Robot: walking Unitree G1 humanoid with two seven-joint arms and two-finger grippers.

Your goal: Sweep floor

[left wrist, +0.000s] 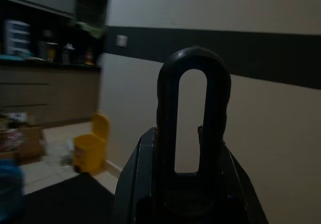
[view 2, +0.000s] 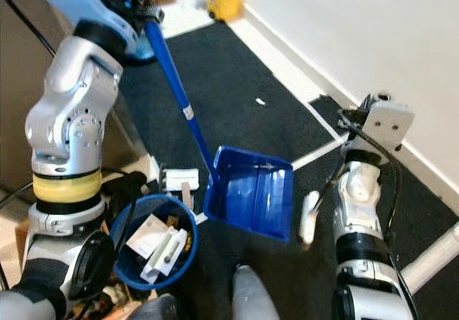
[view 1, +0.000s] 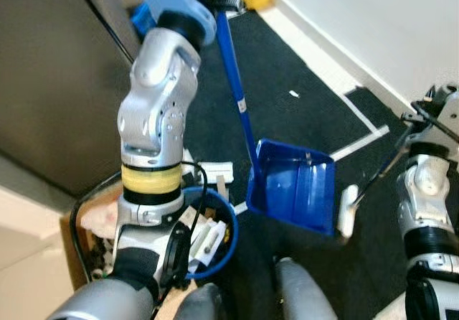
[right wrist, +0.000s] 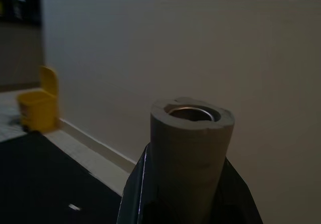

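Left gripper (left wrist: 193,184): clenching the blue dustpan (view 2: 251,191) handle, pan hanging above the black carpet (view 2: 237,97) beside the blue bin (view 2: 122,223). Right gripper (right wrist: 188,194): gripping the grey broom handle (right wrist: 190,143); fingers lying largely hidden.

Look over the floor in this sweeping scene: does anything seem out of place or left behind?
Yes. A small white scrap lies alone on the dark mat near the wall, beyond the blue dustpan. The blue bin beside the dustpan already holds white scraps.
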